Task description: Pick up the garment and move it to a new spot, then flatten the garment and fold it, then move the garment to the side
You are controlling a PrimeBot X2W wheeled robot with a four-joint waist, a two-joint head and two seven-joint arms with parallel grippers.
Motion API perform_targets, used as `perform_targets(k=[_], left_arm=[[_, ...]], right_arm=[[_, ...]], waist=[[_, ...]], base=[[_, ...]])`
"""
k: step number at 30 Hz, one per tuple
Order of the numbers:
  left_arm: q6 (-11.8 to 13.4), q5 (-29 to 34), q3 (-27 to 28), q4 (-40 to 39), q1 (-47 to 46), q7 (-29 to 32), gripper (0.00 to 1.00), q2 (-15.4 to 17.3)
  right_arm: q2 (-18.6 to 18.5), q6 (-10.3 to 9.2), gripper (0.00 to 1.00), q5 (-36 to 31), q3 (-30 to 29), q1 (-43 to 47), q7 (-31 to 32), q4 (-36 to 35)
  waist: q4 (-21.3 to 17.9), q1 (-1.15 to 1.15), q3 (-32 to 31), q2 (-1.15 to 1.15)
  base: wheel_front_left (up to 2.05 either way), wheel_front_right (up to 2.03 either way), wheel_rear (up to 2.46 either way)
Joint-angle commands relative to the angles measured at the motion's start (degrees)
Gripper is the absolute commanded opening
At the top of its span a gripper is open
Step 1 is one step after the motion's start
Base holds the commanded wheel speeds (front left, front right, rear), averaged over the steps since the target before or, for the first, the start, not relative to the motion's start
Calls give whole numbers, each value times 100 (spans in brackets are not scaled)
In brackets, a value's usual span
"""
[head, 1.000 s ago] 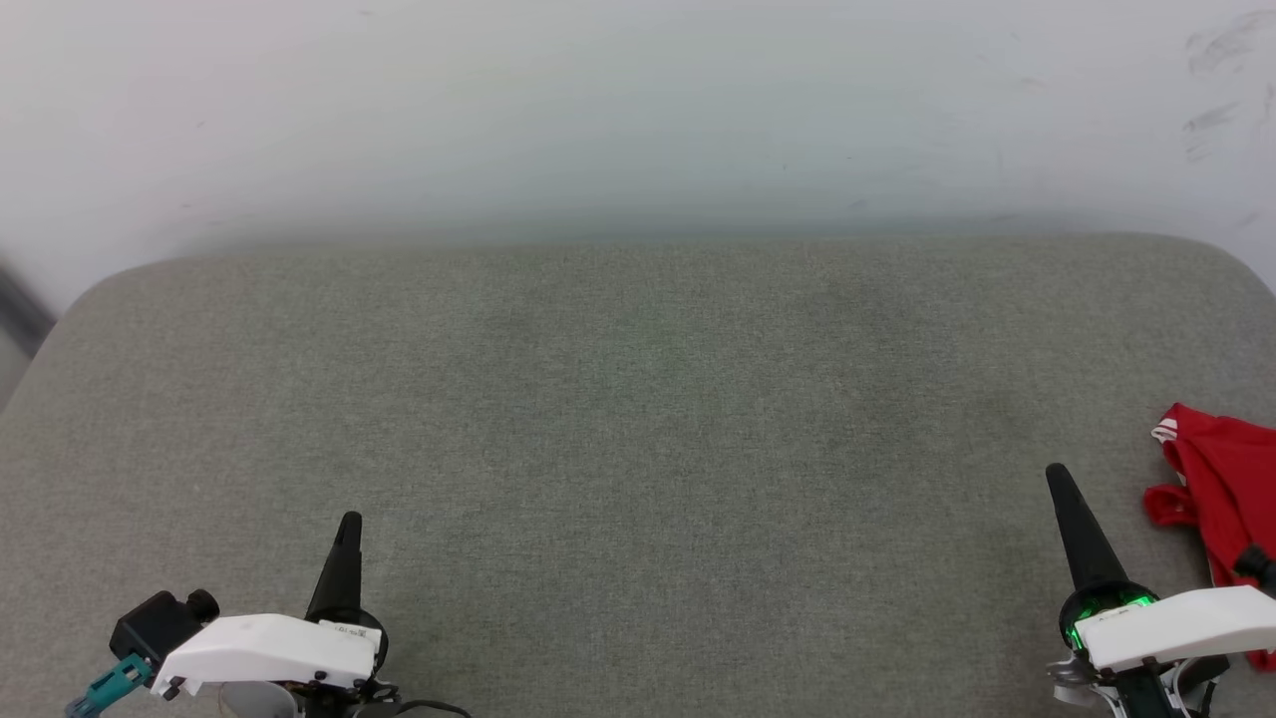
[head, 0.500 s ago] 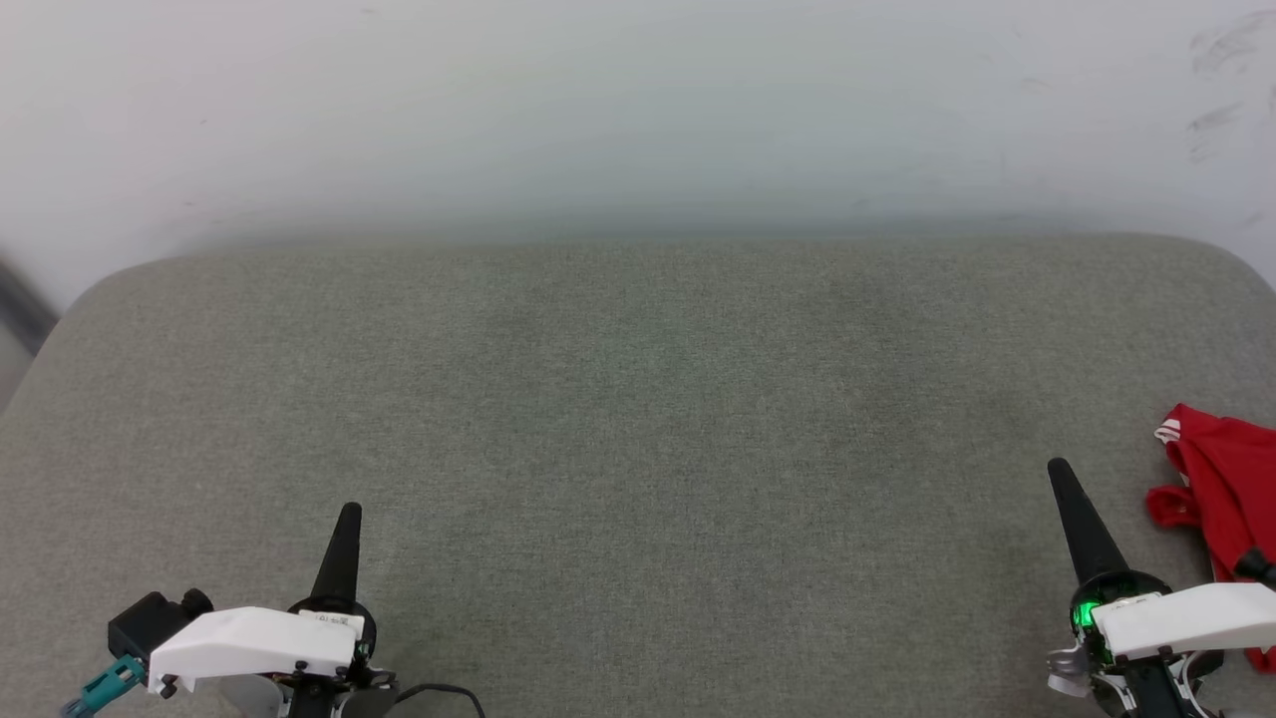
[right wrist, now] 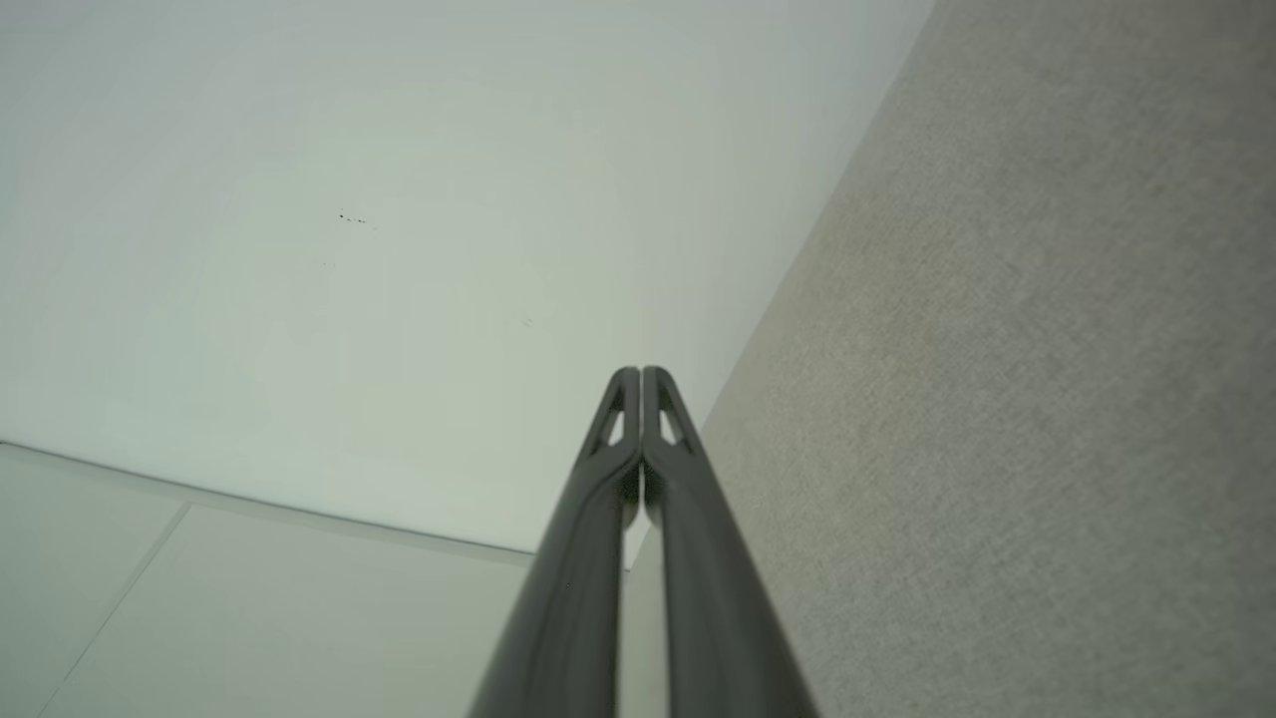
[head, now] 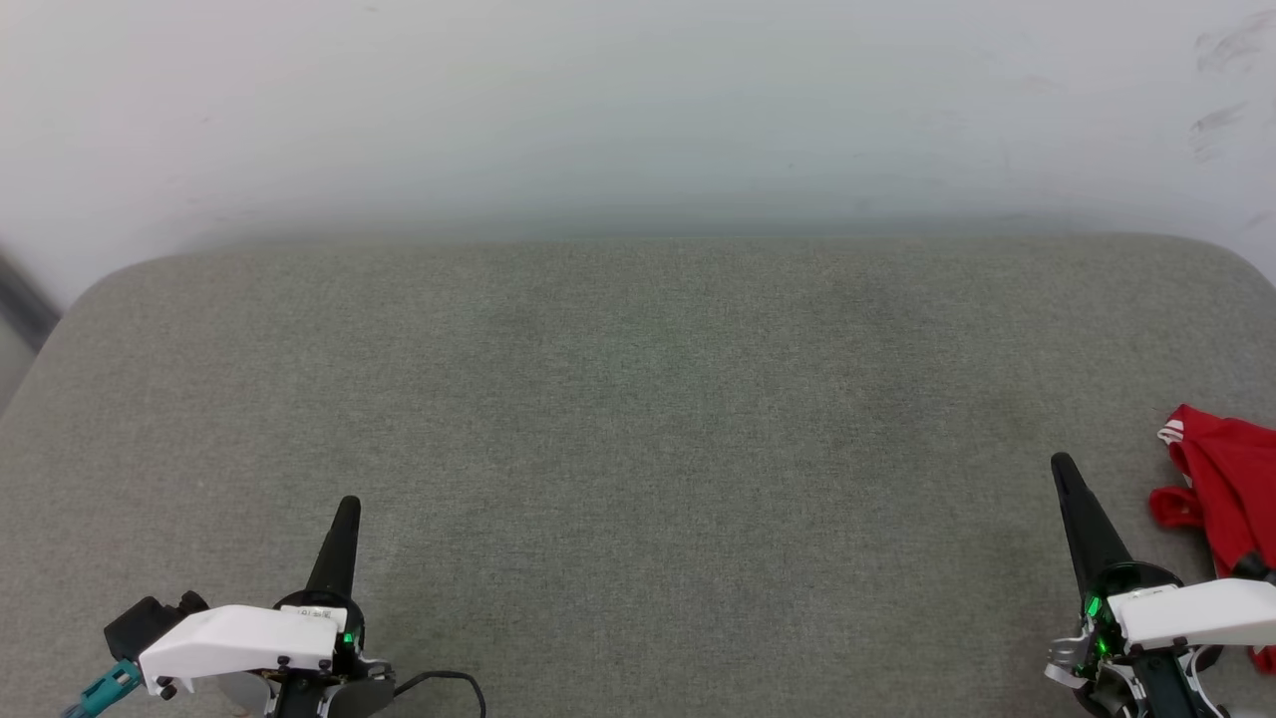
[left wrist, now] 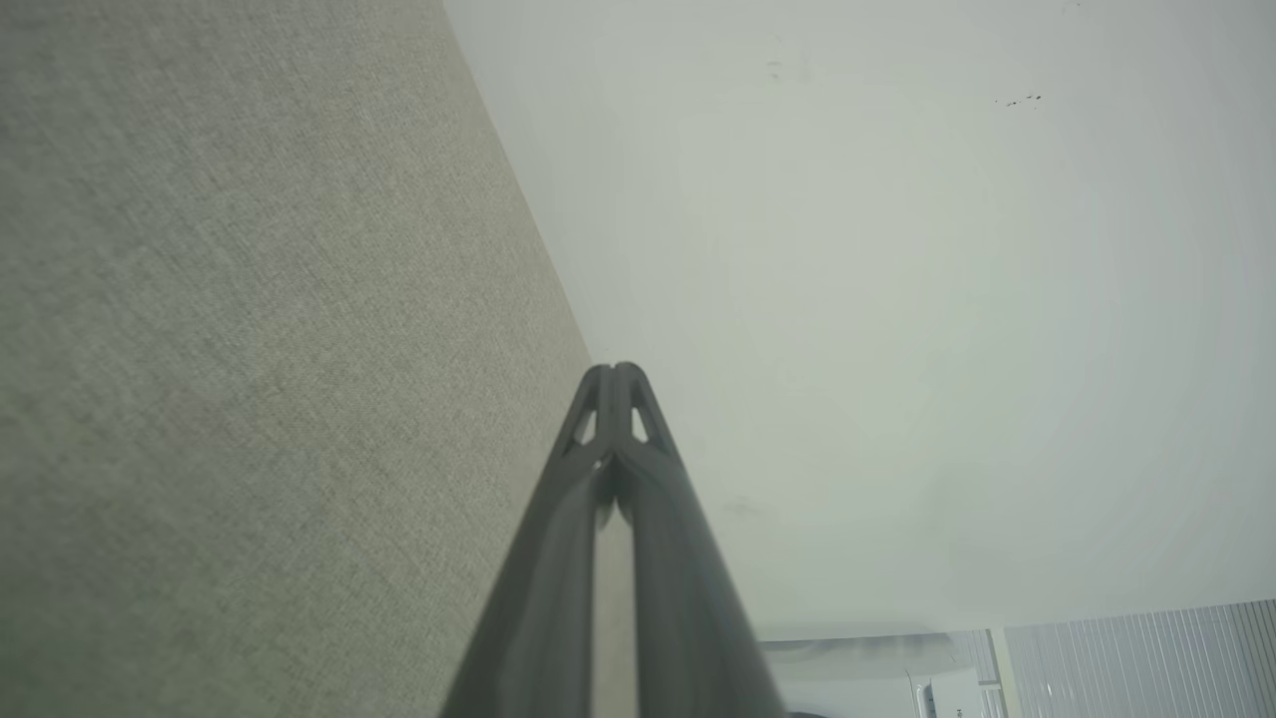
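The garment (head: 1224, 489), a crumpled red shirt with a bit of white-and-red striped trim, lies at the right edge of the head view on the grey cushioned surface (head: 638, 419), partly cut off by the frame. My right gripper (head: 1063, 466) stands just left of it, shut and empty, apart from the cloth. At the lower left my left gripper (head: 348, 506) is shut too, with nothing in it. In the left wrist view the left gripper (left wrist: 615, 371) has its fingers pressed together. The right gripper (right wrist: 641, 373) looks the same in the right wrist view.
A pale wall (head: 638, 110) rises behind the surface's far edge. The surface has rounded far corners. A dark cable (head: 449, 683) loops by my left wrist.
Both grippers have turned slightly while staying in about the same place in the head view. The garment has not moved.
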Motion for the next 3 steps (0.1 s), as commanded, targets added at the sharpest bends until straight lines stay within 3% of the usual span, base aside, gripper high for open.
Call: perform_targets(k=[1,3], left_arm=[[-48,-113,37,-9,-128,48,0,-23],[-53,-196,54,-4,-141,66,0,-30]], right_arm=[[-15,-1,0,136,-14,-100,25,19],[-14,-1,0,235,-18,-122,33,41]], waist=[[2,0,1,0],[4,0,2,0]], base=[[0,0,0],[0,0,0]])
